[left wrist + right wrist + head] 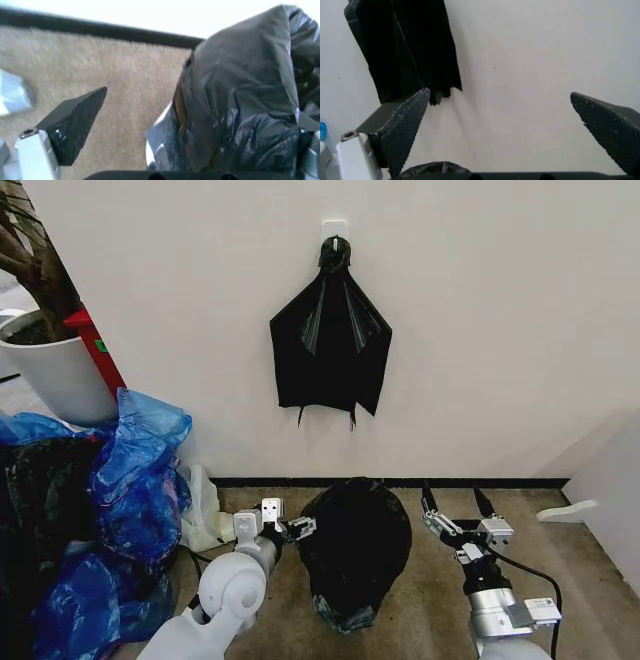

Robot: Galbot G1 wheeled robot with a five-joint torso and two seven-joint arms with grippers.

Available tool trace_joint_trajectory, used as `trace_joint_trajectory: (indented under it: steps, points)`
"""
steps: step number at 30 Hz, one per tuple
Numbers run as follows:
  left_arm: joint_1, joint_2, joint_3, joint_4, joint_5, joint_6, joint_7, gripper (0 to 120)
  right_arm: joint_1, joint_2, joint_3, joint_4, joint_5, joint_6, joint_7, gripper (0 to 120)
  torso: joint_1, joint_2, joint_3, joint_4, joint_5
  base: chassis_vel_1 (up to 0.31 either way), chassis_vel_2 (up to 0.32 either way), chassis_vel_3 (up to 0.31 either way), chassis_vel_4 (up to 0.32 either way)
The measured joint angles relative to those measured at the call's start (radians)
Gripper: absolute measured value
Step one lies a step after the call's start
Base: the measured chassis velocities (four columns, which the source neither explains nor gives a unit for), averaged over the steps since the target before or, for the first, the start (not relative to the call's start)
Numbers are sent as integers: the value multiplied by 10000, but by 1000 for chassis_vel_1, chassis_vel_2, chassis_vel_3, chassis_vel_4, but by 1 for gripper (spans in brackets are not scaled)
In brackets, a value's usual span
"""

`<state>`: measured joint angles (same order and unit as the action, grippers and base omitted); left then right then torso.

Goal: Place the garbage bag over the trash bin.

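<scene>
From the head camera I have the garbage bag [355, 545] on the tan carpet [430, 600] right in front of me, a glossy, wrinkled black mound between my two arms; it covers the trash bin completely, so I can't make out any white bucket under it there. My left gripper [290, 530] sits at the bag's left flank with its fingers apart; in the left wrist view one textured black pad [75, 125] stands clear over the carpet while the crinkled plastic [245, 112] crowds the other side, and I can't tell whether the far finger touches it. A pale sliver shows at the bag's lower edge there, too small to name.

My right gripper [465, 525] hangs to the bag's right, clear of it, jaws spread wide; its wrist camera looks between the two ribbed pads [405, 127] at the plain white wall [520, 75].

Room is tight on my left: heaped blue plastic bags [130, 510] and a white planter pot [55, 375]. The dark baseboard [480, 482] closes the space behind. A black fan-shaped bunch [330, 345] hangs on the wall above. The carpet to the right lies open
</scene>
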<state>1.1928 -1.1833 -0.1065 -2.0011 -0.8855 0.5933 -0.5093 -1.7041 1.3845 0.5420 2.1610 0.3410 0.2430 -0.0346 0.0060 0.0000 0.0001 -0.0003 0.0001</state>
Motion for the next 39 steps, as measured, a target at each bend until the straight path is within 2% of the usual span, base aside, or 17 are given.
trace_joint_trajectory:
  steps: [3,5,7,8,12,16,18,19,23,24,28,31,33,36,37,38,39]
  points:
    - [-16,-30,-43,267,-239,34,236,100,-33,-3,-2,-2,1,0,2,100,0,0,0,-1,0,0,0,0,0]
    - [19,-24,-87,500,-300,-1,937,100,-59,-20,-3,-2,1,0,1,100,0,0,0,-1,0,0,0,0,0]
    - [179,75,-149,727,-76,-76,2586,100,-88,-83,-1,-3,0,-5,2,100,0,0,0,0,-1,0,0,0,0]
    - [179,75,-149,727,-76,-76,2586,100,-88,-83,-1,-3,0,-5,2,100,0,0,0,0,-1,0,0,0,0]
    - [316,137,-198,976,430,-202,4428,100,-52,-148,-58,-20,-9,-61,-12,100,0,0,0,0,0,0,0,0,0]
    - [389,124,-219,1017,523,-262,4535,100,13,-260,-244,11,74,-313,-67,100,0,0,0,0,0,0,0,0,0]
    - [413,110,-227,952,534,-277,4415,100,194,-506,-599,191,485,-797,64,100,0,0,0,-1,-2,0,0,0,0]
    - [416,93,-249,885,553,-329,4345,100,599,-858,-1174,448,1147,-1482,550,100,0,0,0,1,-1,0,0,0,0]
    - [447,79,-263,742,757,-411,4159,100,1030,-1698,-2048,1298,2986,-3901,1073,100,0,0,0,-1,-2,0,0,0,0]
    - [447,79,-263,742,757,-411,4159,100,1030,-1698,-2048,1298,2986,-3901,1073,100,0,0,0,-1,-2,0,0,0,0]
    - [422,60,-174,695,1355,-757,3967,100,2153,-2157,-2510,1977,7106,-6254,3472,100,0,0,0,6,0,0,0,0,0]
    - [267,46,-46,750,1491,-902,3799,100,2375,-2165,-2353,2008,7962,-6885,4234,100,0,0,0,2,-2,0,0,0,0]
    - [221,28,-41,708,1466,-972,3643,100,2381,-2190,-2270,1812,7503,-6996,4098,100,0,0,-1,-3,0,0,0,0,0]
    - [307,35,-186,601,1389,-999,3590,100,1876,-2363,-2096,1249,5269,-6924,1813,100,0,0,-1,1,-1,0,0,0,0]
    - [326,48,-214,596,1373,-1000,3589,100,1719,-2405,-2075,1079,4772,-6830,1190,100,0,0,-1,0,0,0,0,0,0]
    - [326,48,-214,596,1373,-1000,3589,100,1719,-2405,-2075,1079,4772,-6830,1190,100,0,0,-1,0,0,0,0,0,0]
    - [347,56,-236,596,1361,-1000,3588,100,1481,-2457,-2080,766,4032,-6597,93,100,0,0,-1,-1,1,0,0,0,0]
